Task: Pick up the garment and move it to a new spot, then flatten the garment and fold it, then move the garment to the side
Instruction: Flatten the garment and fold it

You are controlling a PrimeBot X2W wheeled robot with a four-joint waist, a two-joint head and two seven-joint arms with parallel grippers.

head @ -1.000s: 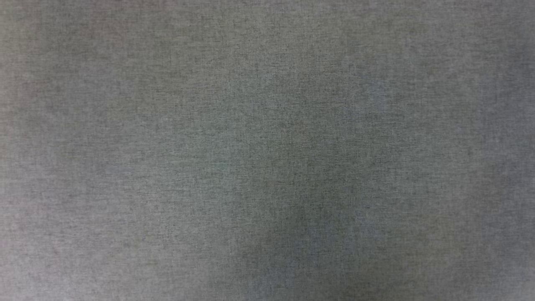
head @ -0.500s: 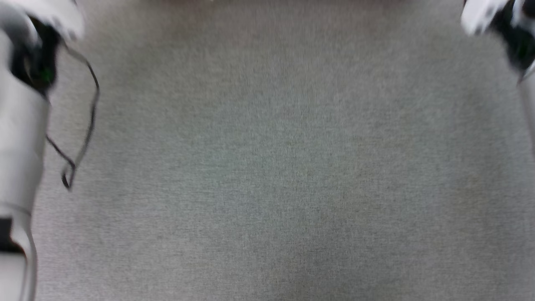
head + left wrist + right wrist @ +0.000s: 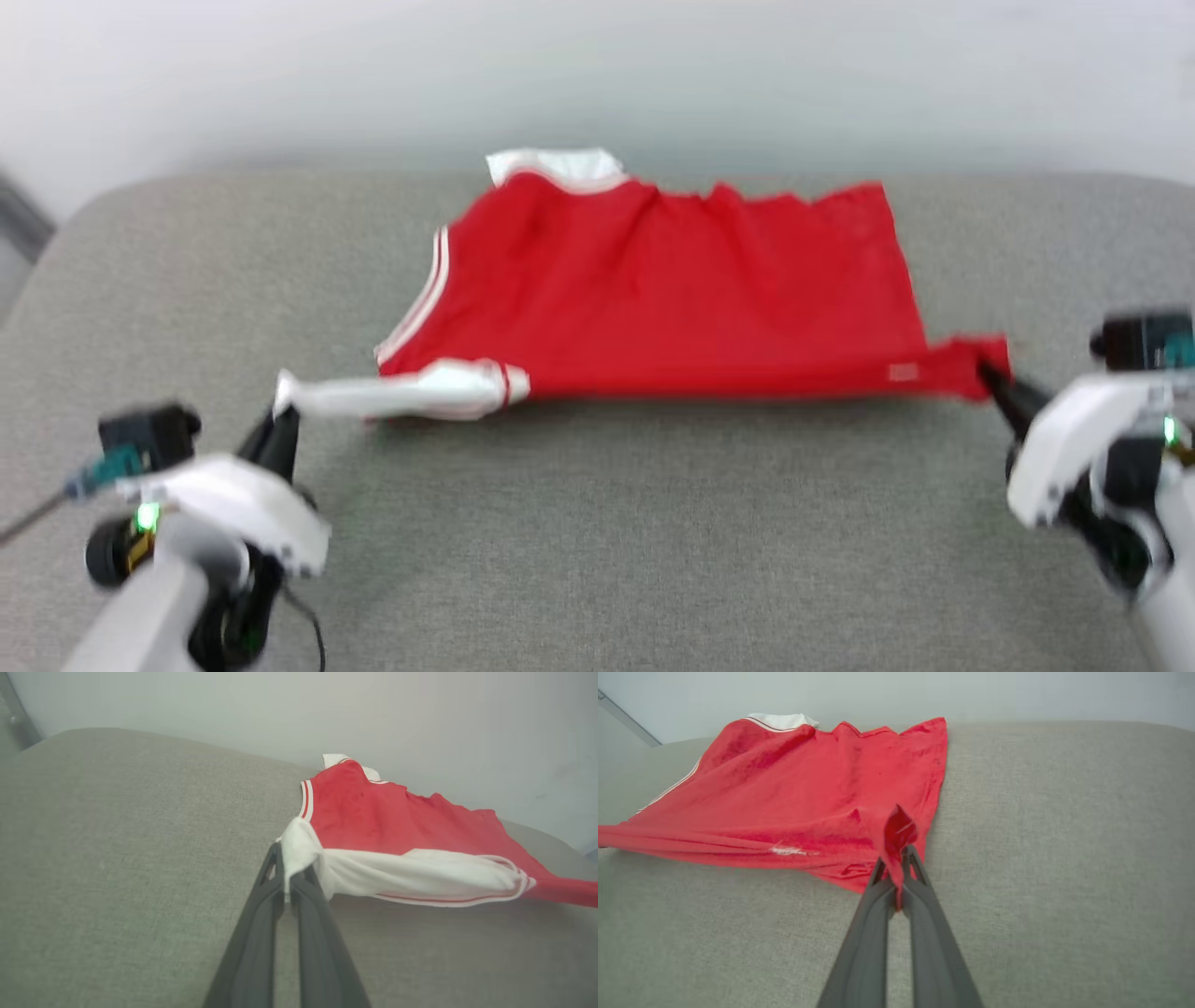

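Note:
The garment (image 3: 672, 289) is a red jersey with white sleeves, lying folded across the far middle of the grey padded surface (image 3: 597, 523), its near edge stretched taut between both grippers. My left gripper (image 3: 283, 415) is shut on the white sleeve's tip (image 3: 294, 844), seen pinched between its dark fingers (image 3: 261, 933). At the right, my right gripper (image 3: 990, 375) is shut on the red hem corner (image 3: 899, 830). A second white sleeve (image 3: 555, 163) peeks out at the far edge. The numerals on the front are hidden.
A pale wall (image 3: 597, 75) rises right behind the padded surface's far edge. Bare grey fabric stretches in front of the garment between my two arms, and to its left (image 3: 117, 835) and right (image 3: 1064, 835).
The head camera has swung up from plain grey fabric; the garment, both grippers and the wall have come into view. Any move of the things themselves cannot be told.

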